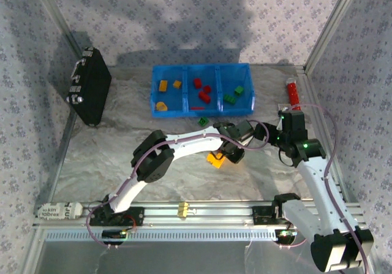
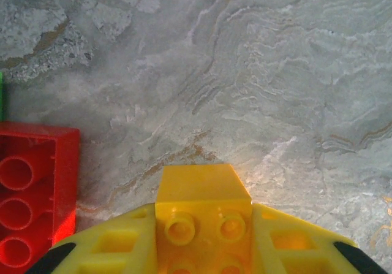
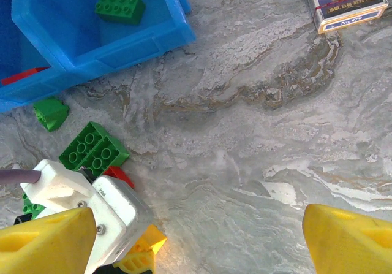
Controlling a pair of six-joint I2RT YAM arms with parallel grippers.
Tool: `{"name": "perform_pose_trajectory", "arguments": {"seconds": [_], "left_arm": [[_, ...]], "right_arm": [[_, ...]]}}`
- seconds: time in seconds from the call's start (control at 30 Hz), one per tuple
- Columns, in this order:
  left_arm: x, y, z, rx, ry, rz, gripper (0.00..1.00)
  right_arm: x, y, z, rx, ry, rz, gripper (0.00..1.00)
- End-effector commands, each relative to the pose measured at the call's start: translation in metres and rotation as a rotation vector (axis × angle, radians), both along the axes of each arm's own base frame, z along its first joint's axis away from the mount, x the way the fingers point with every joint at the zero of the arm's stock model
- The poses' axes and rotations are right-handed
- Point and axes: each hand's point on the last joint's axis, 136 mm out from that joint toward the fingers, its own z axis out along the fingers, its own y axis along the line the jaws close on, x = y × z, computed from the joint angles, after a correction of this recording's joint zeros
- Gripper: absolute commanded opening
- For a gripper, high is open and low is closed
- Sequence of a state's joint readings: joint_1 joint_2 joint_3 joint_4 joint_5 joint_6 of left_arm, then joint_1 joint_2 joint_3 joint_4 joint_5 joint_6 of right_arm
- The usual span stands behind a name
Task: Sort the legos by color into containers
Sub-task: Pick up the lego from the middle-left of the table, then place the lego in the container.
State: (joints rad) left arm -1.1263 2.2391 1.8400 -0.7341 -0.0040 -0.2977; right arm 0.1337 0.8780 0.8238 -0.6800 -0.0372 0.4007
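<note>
Here the left tool (image 2: pixel 203 249) is clenched on a small yellow sloped plastic brick (image 2: pixel 202 194), low over the marbled grey surface (image 2: pixel 257 72), near of the bright blue three-compartment plastic tray (image 1: pixel 177 112). The right tool (image 3: pixel 199 240) hangs released and empty. The brick looks light, rigid and slick. Its flat side walls should give the surest hold, not the slope.

the yellow brick (image 2: pixel 204 213) ran off the bottom edge in the left wrist view, so its back half was anyone's guess. the red brick (image 2: pixel 33 188) just left of it got chopped by the frame too. further left of it was a green sliver (image 2: pixel 2 96), too little to identify. in the right wrist view, the blue tray (image 3: pixel 141 44) up beyond the yellow brick was cut off at the top-left corner.
</note>
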Motion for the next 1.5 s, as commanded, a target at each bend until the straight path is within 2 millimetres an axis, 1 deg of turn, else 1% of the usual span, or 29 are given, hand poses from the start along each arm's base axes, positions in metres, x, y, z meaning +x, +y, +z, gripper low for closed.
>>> {"name": "perform_pose_trajectory", "arguments": {"seconds": [0.0, 0.1, 0.2, 0.3, 0.33, 0.37, 0.43, 0.5, 0.67, 0.8, 0.93, 1.1, 1.23, 1.3, 1.33, 1.37, 1.4, 1.47], "left_arm": [[-0.003, 0.009, 0.007, 0.039, -0.028, -0.007, 0.28], [0.007, 0.022, 0.025, 0.021, -0.050, 0.025, 0.27], [0.027, 0.045, 0.054, -0.041, -0.082, 0.101, 0.27], [0.054, 0.082, 0.089, -0.122, -0.115, 0.213, 0.26], [0.062, 0.098, 0.099, -0.137, -0.123, 0.253, 0.27], [0.075, 0.109, 0.112, -0.176, -0.151, 0.296, 0.26], [0.089, 0.136, 0.131, -0.200, -0.185, 0.360, 0.26], [0.101, 0.162, 0.145, -0.209, -0.226, 0.415, 0.26], [0.124, 0.217, 0.176, -0.263, -0.298, 0.556, 0.26], [0.137, 0.248, 0.198, -0.319, -0.349, 0.636, 0.26], [0.152, 0.266, 0.204, -0.325, -0.359, 0.676, 0.26], [0.183, 0.279, 0.195, -0.306, -0.351, 0.720, 0.25], [0.212, 0.283, 0.190, -0.281, -0.364, 0.724, 0.25], [0.228, 0.282, 0.182, -0.276, -0.350, 0.716, 0.27], [0.235, 0.281, 0.181, -0.279, -0.341, 0.713, 0.33], [0.240, 0.281, 0.178, -0.270, -0.326, 0.712, 0.59], [0.242, 0.281, 0.180, -0.258, -0.327, 0.714, 0.73], [0.240, 0.282, 0.189, -0.275, -0.349, 0.726, 0.77]], "right_arm": [[-0.001, 0.015, 0.010, 0.065, -0.039, 0.056, 0.89], [-0.002, 0.014, 0.008, 0.066, -0.034, 0.054, 0.89], [-0.003, 0.014, 0.006, 0.070, -0.031, 0.055, 0.89], [-0.002, 0.015, 0.004, 0.080, -0.029, 0.055, 0.89], [-0.002, 0.016, 0.003, 0.084, -0.029, 0.056, 0.89], [-0.002, 0.016, 0.002, 0.086, -0.026, 0.057, 0.89], [-0.001, 0.016, 0.000, 0.090, -0.022, 0.056, 0.89], [-0.001, 0.017, -0.001, 0.092, -0.018, 0.057, 0.89], [-0.002, 0.018, -0.004, 0.097, -0.011, 0.061, 0.89], [-0.003, 0.019, -0.008, 0.096, 0.001, 0.065, 0.89], [-0.004, 0.022, -0.010, 0.104, 0.007, 0.071, 0.89], [-0.004, 0.027, -0.012, 0.113, 0.013, 0.080, 0.88], [-0.004, 0.032, -0.012, 0.107, 0.012, 0.091, 0.88], [-0.004, 0.034, -0.012, 0.108, 0.013, 0.095, 0.88], [-0.004, 0.036, -0.012, 0.110, 0.015, 0.099, 0.88], [-0.004, 0.038, -0.012, 0.110, 0.015, 0.104, 0.88], [-0.005, 0.039, -0.012, 0.107, 0.016, 0.108, 0.88], [-0.006, 0.040, -0.011, 0.099, 0.017, 0.114, 0.88]]}}
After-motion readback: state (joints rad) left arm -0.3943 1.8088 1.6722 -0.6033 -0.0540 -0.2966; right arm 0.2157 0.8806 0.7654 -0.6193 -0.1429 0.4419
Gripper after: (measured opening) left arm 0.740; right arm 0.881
